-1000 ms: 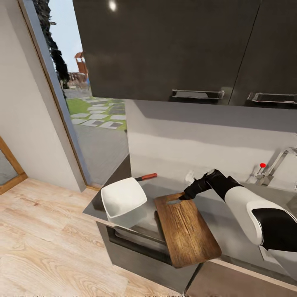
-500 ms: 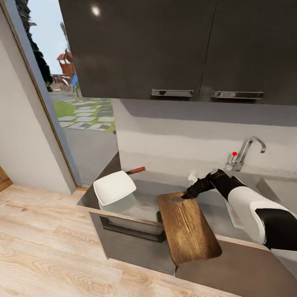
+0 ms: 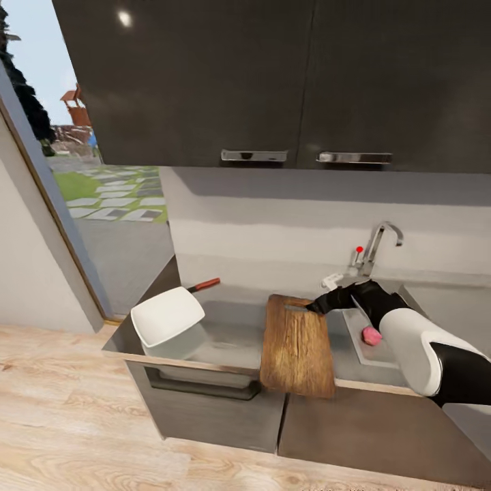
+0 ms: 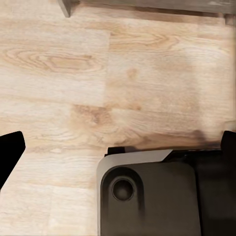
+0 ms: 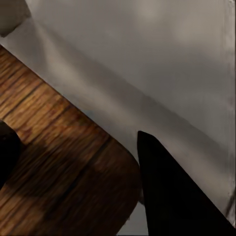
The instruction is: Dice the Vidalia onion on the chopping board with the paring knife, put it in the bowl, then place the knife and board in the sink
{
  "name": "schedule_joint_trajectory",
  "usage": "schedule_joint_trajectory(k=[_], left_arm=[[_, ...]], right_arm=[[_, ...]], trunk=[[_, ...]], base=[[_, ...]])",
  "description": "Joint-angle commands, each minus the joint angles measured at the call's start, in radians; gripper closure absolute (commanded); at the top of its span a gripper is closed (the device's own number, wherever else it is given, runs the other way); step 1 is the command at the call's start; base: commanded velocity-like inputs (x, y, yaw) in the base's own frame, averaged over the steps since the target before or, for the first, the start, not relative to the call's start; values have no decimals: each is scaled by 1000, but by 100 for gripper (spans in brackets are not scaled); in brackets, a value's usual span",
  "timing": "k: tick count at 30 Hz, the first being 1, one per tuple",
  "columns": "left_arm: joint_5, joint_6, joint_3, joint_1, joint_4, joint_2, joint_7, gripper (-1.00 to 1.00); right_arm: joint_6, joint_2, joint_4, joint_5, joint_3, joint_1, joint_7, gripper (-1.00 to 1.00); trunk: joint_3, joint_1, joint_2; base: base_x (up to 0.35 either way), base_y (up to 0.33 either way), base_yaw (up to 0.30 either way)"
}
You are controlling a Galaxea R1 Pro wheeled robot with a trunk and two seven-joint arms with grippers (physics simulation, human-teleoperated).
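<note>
Evidently readying the workspace: right gripper [image 3: 315, 308] closed on the far, slotted end of the chopping board [image 3: 296, 344], 1 dark finger [image 5: 172, 196] on either side of the board's rounded corner [image 5: 59, 162] in the right wrist view. Held lengthwise above the countertop [image 3: 232, 331], near edge hanging a little over the front. Vidalia onion [image 3: 372, 335] not yet fetched, sitting pink in the sink [image 3: 354, 341] at 3 o'clock from the board, under the right forearm. White bowl [image 3: 167, 317] at 9 o'clock, well apart from the board; paring knife [image 3: 203, 284] just behind the bowl at 10 o'clock; chrome tap [image 3: 374, 247] with red knob at 1 o'clock. Left gripper [image 4: 118, 142] spread open and empty, hanging above wooden floor [image 4: 73, 73].

Probably next: keep hold of the board, lifting it higher and tilting it up. Dicing, bowl and clean-up all pending.

No brand, label or legible writing anywhere.
</note>
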Motion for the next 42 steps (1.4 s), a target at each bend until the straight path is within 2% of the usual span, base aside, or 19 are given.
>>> schedule_joint_trajectory(k=[1,5,9,13,14,16,21,25,31,36,42], left_arm=[[0,-2,-2,0,-1,0,0,-100],[0,-2,-2,0,-1,0,0,-100],[0,-2,-2,0,-1,0,0,-100],[0,-2,-2,0,-1,0,0,-100],[0,-2,-2,0,-1,0,0,-100],[0,-2,-2,0,-1,0,0,-100],[0,-2,-2,0,-1,0,0,-100],[0,-2,-2,0,-1,-3,0,-100],[1,-2,-2,0,0,-5,0,-100],[3,-2,-2,0,0,-6,0,-100],[0,-2,-2,0,0,-6,0,-100]], right_arm=[[10,1,-1,2,-29,-1,-10,100],[21,2,-2,4,-75,-1,-42,100],[57,3,-4,1,-91,-1,-87,100],[71,13,2,-70,-234,-1,-293,100],[72,15,4,-99,-266,-1,-372,100],[71,21,6,-126,-287,-1,-460,100],[67,54,4,-152,-302,-1,-587,100],[66,62,3,-184,-307,-1,-669,100],[61,72,3,-312,-307,-1,-836,100],[14,83,4,-433,-307,-1,-960,100],[-2,88,8,-550,-308,-1,-1035,100]], trunk=[[-2,1,-2],[0,1,-2],[0,1,-2],[0,1,-2],[0,1,-2],[0,1,-2],[0,1,-2],[0,1,-2],[0,1,-2],[0,1,-2],[0,1,-2]], base=[[0,0,-202],[0,0,-125],[0,0,-17],[0,0,-2],[0,0,0],[0,0,0],[0,0,0],[0,0,0],[0,0,0],[0,0,0],[0,0,0]])
